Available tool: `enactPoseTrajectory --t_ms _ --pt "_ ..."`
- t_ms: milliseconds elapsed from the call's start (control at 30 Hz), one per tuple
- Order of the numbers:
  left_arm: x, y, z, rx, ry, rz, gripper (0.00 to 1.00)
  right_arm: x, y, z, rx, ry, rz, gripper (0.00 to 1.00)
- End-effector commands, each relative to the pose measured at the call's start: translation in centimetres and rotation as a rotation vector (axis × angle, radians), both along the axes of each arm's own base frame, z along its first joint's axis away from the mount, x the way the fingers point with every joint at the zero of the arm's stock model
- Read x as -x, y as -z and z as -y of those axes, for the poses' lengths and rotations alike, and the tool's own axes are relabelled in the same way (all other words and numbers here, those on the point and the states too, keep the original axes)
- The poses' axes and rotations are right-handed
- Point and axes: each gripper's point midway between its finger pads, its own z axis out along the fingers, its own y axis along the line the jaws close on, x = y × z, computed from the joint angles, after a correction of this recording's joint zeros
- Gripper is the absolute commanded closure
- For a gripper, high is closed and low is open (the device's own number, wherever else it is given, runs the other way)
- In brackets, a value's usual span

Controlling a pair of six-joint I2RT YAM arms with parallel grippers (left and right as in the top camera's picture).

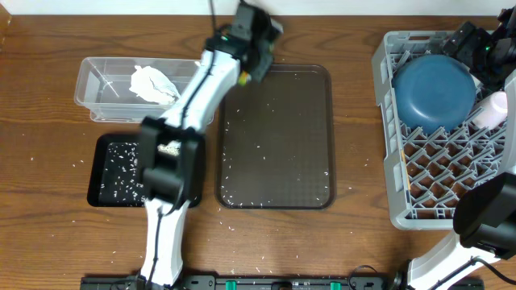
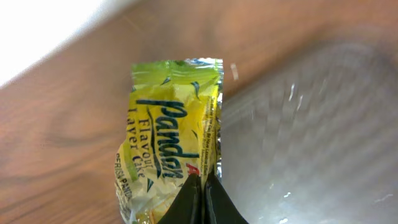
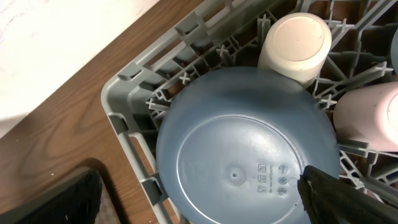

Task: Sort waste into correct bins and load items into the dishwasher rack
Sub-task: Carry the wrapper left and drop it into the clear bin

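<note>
Near-left of the brown tray [image 1: 278,137] sits the black tray [image 1: 93,173], holding rice [image 1: 121,173]. More grains lie scattered on the brown tray itself. Left of its far end is the tub [image 1: 101,80], with the tissue [image 1: 153,83] inside. At the brown tray's far-left corner the left gripper [image 2: 202,193] is fully closed, pinching the wrapper [image 2: 168,137] by one end.

Right of the brown tray stands the rack [image 1: 387,121], where the bowl [image 1: 434,89] lies upside down beside a white cup [image 3: 295,46] and a pink cup [image 3: 370,118]. The right gripper [image 1: 474,42] hangs over the bowl, spread wide and holding nothing.

The pinch takes only the wrapper's edge. Slick foil could slide out during the carry and land on the table or among the rice, the wrong bin.

From overhead the wrapper is mostly hidden under the gripper. The left arm covers parts of the tub and the black tray. Both right fingers show in the wrist view.
</note>
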Motion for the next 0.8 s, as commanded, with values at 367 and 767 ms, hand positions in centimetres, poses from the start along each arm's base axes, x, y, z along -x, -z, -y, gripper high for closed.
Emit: enactPoseTrajectory --t_ms 367,767 --pt "0.6 -8.6 -19.8 0.738 -1.192 -0.141 0.94 0.1 -1.5 0.3 0.010 0.015 0.031 0.01" --pt "2.9 -6.7 -24.7 0.768 -1.413 -0.219 0.67 0.1 -1.5 0.3 0.010 0.015 0.032 0.01"
